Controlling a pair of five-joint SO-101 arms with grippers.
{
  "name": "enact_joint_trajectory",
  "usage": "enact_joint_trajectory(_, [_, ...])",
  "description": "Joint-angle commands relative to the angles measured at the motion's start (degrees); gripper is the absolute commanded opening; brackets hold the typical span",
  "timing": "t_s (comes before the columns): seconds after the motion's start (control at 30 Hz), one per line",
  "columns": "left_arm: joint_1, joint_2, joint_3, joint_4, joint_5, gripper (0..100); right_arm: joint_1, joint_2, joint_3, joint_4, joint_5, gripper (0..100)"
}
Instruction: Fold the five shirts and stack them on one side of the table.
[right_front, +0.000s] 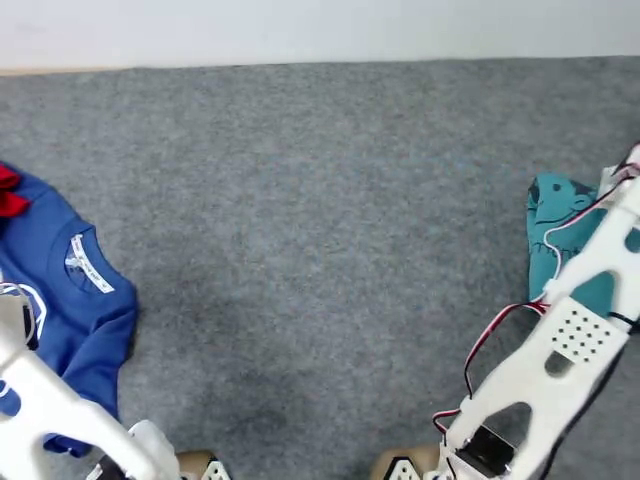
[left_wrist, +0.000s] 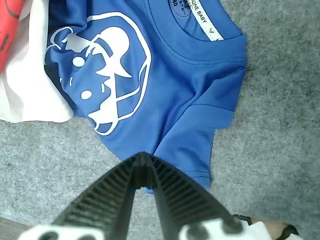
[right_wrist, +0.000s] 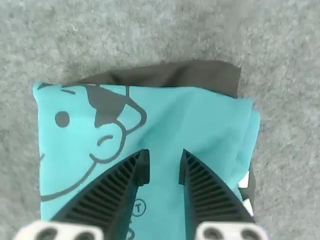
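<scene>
My left jaws are pressed together, tips meeting. The left gripper (left_wrist: 143, 162) sits over the near edge of the blue shirt (left_wrist: 170, 85), though I cannot tell whether any cloth is caught between the tips. My right jaws stand slightly spread with nothing between them, and the right gripper (right_wrist: 163, 167) hangs just above the folded teal shirt (right_wrist: 150, 120). That shirt lies on a dark shirt (right_wrist: 175, 74) whose edge shows beyond it, ahead of my tips.

The next move turns on how the blue shirt lies. It lies at an angle to my left tips, sleeve nearest and collar ahead to the right, so its long axis crosses the line of the closed jaws. One sleeve (left_wrist: 200, 145) lies just beside the tips. A white garment (left_wrist: 30, 85) and a red garment (left_wrist: 7, 20) are bunched on the opposite side, the white one touching the blue shirt.

I judge the blue shirt is the left arm's work. On the grey table (right_front: 320, 200) it is well apart from the teal stack where my right arm waits. Any fold along that axis would start from the sleeve at my left tips.
</scene>
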Motion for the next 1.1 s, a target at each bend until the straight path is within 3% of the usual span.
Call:
enact_joint_trajectory(0.0, [0.3,-1.7,-0.7,1.1,-0.4,0,-1.3,-4.1,-0.8,-2.9,-0.3,10.5])
enact_joint_trajectory(0.2, [0.3,-1.7,-0.7,1.1,-0.4,0,-1.3,2.6,1.5,-7.5,-0.4,10.5])
enact_joint_trajectory(0.5, [-0.1,-1.8,-1.9,1.3,-0.1,0,-8.1,-0.3,-19.3,15.4,-0.6,10.5])
enact_joint_trajectory(0.67, [-0.2,-1.8,-6.6,1.3,0.0,0,-8.9,-4.5,-17.5,15.9,-0.6,10.2])
enact_joint_trajectory(0.87, [0.1,-1.3,-8.0,1.3,-0.1,0,-9.4,-17.7,-5.5,16.0,-4.1,10.1])
enact_joint_trajectory(1.07, [0.3,-1.1,-8.0,1.1,-0.4,0,-10.9,-40.8,25.5,15.9,-4.7,10.1])
